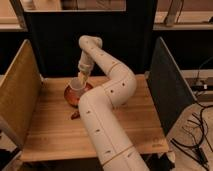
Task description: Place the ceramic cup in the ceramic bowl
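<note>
Now I see the ceramic cup (77, 86) upright inside the ceramic bowl (70, 96), a little left of the middle of the wooden table (50, 130). My gripper (83, 75) sits just above the cup's rim; its grip I cannot tell.

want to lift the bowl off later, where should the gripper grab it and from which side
Probably the ceramic bowl by its left rim, coming from above: it is shallow and wide, so only the rim fits between fingers. The ceramic cup sits in the middle with the gripper just above it, and the arm covers the right side.
</note>
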